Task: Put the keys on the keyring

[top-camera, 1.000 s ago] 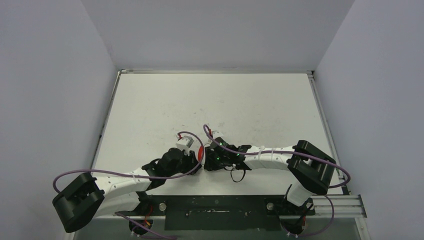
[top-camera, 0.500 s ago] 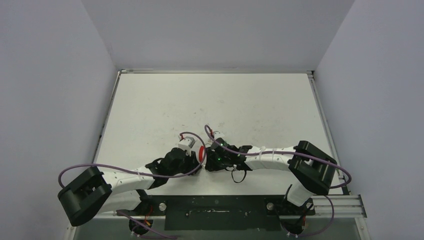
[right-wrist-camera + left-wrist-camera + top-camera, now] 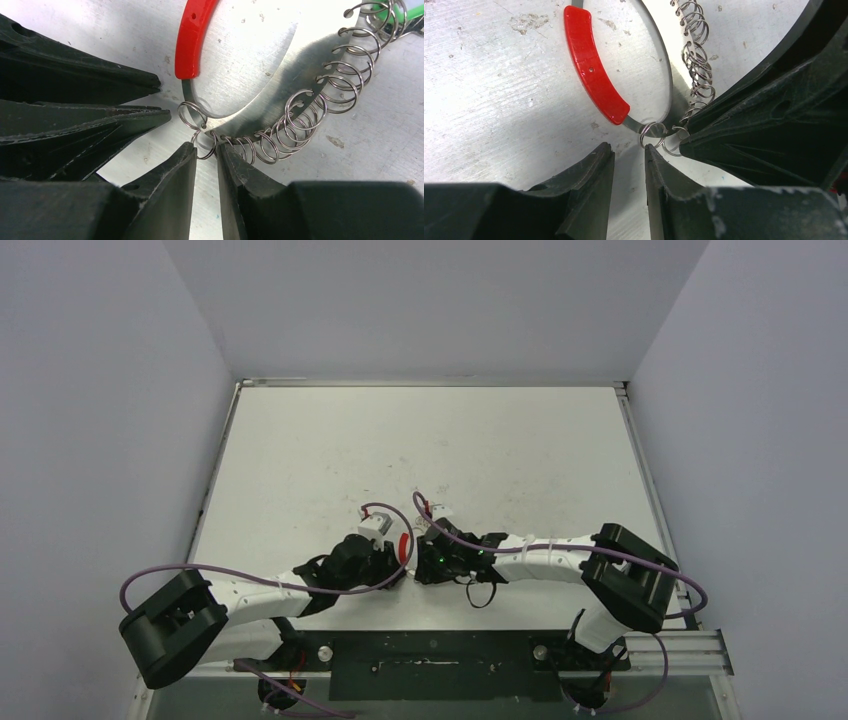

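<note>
Item 1, the bench [image 3: 420, 440]: white, scuffed top with a metal rim; grey walls rise along its left, far and right edges.

Item 2, the keyring [image 3: 668, 80]: we find it close to the bench's near edge, about midway between the left and right edges, well apart from all 3 walls; its red segment [image 3: 594, 65] ends just beside both sets of fingertips; a chain of small wire rings [image 3: 310, 100] runs along the band from that same spot.

Item 3, the keys [image 3: 402, 15]: we see only a green corner at the far end of that chain, near the keyring.

Item 4, the left gripper [image 3: 629, 150]: tips low over the bench at the bare band below the red segment; jaws a narrow slot with bench showing through and nothing in it.

Item 5, the right gripper [image 3: 206, 149]: nearly tip to tip with the left one; jaws equally narrow; 1 small ring sits at their mouth; whether it is pinched we cannot tell.
</note>
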You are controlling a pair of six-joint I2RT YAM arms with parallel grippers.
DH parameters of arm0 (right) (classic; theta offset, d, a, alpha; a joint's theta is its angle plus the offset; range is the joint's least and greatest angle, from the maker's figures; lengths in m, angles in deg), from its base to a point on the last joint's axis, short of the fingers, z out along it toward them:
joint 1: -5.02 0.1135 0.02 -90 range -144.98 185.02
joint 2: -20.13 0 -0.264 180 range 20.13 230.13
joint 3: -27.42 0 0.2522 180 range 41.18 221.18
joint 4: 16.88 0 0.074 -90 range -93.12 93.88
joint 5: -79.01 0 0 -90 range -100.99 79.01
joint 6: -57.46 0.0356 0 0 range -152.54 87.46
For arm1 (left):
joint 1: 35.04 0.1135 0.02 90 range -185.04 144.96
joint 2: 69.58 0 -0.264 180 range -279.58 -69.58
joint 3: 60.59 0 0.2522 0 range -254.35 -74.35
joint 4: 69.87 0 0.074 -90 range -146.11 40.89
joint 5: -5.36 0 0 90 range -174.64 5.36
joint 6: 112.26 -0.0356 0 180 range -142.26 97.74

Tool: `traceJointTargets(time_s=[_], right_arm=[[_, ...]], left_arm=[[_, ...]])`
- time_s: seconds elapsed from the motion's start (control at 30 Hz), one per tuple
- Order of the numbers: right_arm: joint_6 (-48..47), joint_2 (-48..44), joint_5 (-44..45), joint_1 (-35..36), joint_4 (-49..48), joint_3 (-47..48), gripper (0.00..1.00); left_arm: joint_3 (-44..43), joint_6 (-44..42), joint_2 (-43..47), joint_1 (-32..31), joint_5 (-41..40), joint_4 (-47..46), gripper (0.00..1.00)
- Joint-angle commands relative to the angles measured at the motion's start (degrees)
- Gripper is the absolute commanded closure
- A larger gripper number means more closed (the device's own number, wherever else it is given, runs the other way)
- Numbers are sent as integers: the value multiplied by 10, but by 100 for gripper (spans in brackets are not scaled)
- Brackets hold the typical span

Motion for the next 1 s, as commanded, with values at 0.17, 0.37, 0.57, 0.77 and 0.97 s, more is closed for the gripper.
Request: traceJointTargets(time_s=[0.17,0.37,0.57,0.77,0.97], right_arm=[[-8,-31,43,2,14,-8,81],[-42,-34,89,2,59,-4,86],[-82,-52,154,2,126,10,87],[-119,-94,172,2,156,14,76],[-142,-166,161,7,151,3,65]], left_arm=[[2,30,17,-3,15,-66,70],[1,49,-10,-3,30,-93,68],[-4,60,-46,-4,46,-118,67],[-23,73,-99,-5,79,-161,66],[-24,88,-121,-6,81,-190,64]])
